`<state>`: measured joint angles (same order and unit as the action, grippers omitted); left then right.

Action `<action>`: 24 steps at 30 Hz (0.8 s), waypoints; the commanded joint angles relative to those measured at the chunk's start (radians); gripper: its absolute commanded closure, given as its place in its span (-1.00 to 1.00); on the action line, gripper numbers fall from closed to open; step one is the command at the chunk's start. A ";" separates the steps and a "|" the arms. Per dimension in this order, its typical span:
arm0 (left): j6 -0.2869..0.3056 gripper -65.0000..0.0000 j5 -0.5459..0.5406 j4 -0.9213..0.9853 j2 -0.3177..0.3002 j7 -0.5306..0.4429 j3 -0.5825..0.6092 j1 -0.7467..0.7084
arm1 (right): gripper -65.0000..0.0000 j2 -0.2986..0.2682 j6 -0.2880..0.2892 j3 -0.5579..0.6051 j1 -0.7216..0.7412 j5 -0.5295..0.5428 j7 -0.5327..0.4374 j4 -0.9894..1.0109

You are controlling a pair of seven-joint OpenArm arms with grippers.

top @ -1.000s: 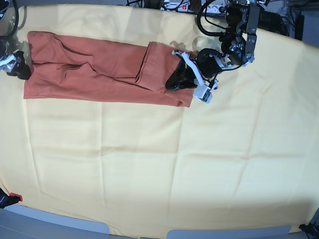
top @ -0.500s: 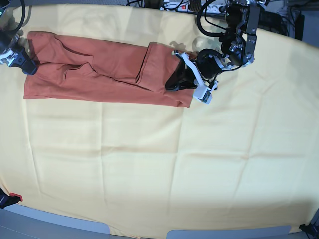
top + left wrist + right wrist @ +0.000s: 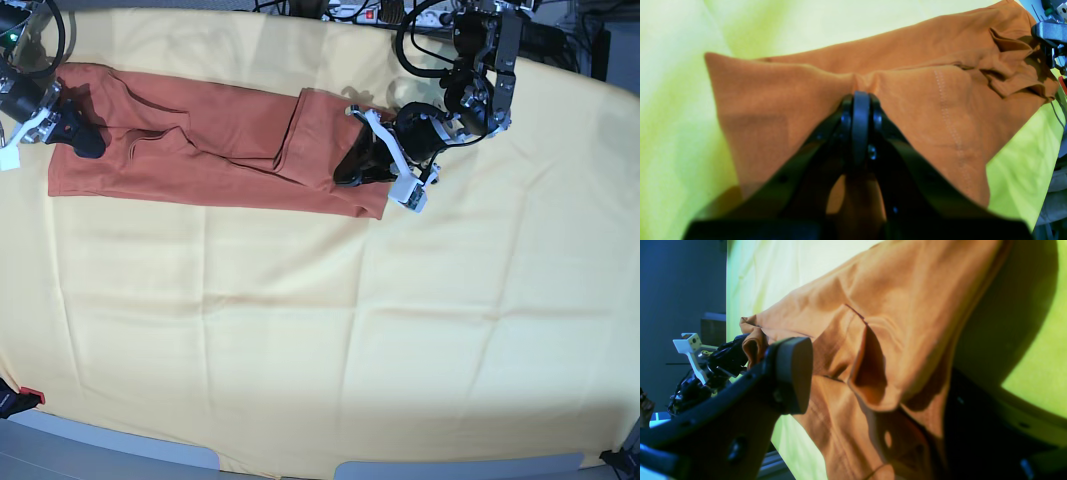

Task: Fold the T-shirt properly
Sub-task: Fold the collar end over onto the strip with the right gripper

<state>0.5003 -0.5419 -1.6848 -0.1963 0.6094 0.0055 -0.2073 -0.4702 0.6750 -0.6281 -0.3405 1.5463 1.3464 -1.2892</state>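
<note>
On the base view's left, the right gripper (image 3: 78,137) sits spread wide over the T-shirt's (image 3: 200,150) end, cloth between its jaws, not yet pinched. The shirt lies in a long band on the yellow-covered bench (image 3: 320,340). Far end, the left gripper (image 3: 358,168) is clenched on the cloth. Best to close first, then lift both together. No containers in sight.
</note>
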 commanded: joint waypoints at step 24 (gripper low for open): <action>0.000 1.00 -0.114 -0.019 -0.006 -0.003 -0.015 0.040 | 1.00 -0.036 0.023 0.005 -0.058 -0.063 0.050 -0.010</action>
<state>0.4942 -0.6346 -1.6848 -0.1978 0.6289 -0.0029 -0.1822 -0.4885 0.6937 -0.6209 -0.3866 1.5146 1.3708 -1.2968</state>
